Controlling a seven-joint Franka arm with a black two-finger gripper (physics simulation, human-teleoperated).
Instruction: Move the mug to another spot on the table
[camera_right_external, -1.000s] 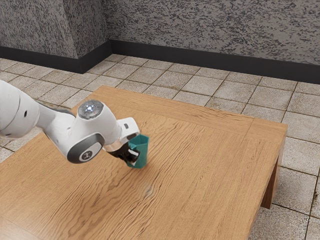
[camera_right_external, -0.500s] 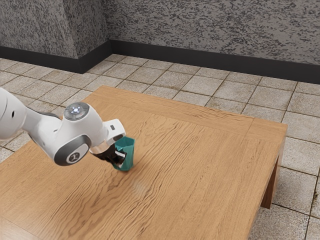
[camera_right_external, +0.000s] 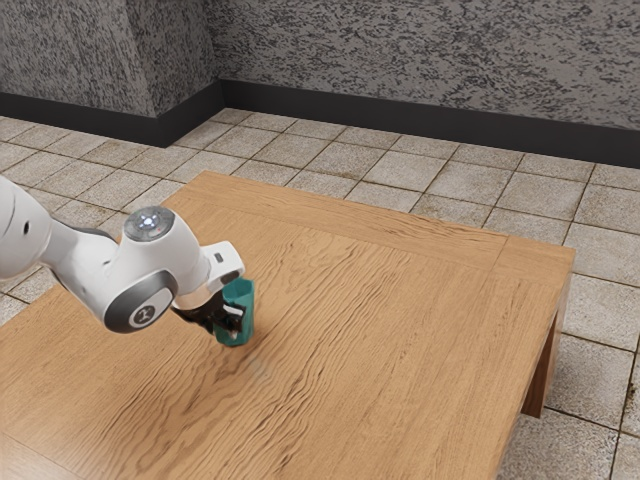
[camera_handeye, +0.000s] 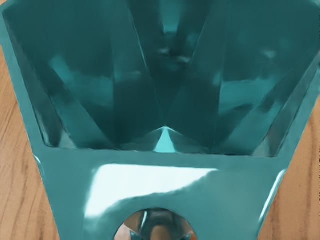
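- My gripper (camera_right_external: 226, 320) is closed on the mug (camera_right_external: 241, 305). The black fingers pinch its wall, with one finger showing on the outside of the cup on the side nearest my arm.
- The mug is teal and faceted. It is held roughly upright with its mouth up, over the table (camera_right_external: 430, 330).
- Taking the table as the reference, the mug is above the part of the top toward the exterior view's left. It is well apart from the table's edge on the exterior view's right and clear of the far edge.
- A faint dark smudge (camera_right_external: 257, 366) lies on the wood just beside the mug's base, toward the table's near edge. It does not touch the base, so the mug looks slightly lifted off the table top, though I cannot be sure of the gap.
- My white arm (camera_right_external: 110, 275) reaches in over the table from the exterior view's left, with the last joint housing just beside the mug.
- In the wrist view I look straight down into the mug (camera_handeye: 160, 75), at its angled inner panels and glossy rim wall. A rounded opening (camera_handeye: 157, 227) sits at the edge nearest my hand.
- The table's wood grain (camera_handeye: 15, 200) shows on both sides of the mug in that view.
- Around the table lie grey floor tiles (camera_right_external: 400, 165), backed by a rough stone wall (camera_right_external: 450, 50).
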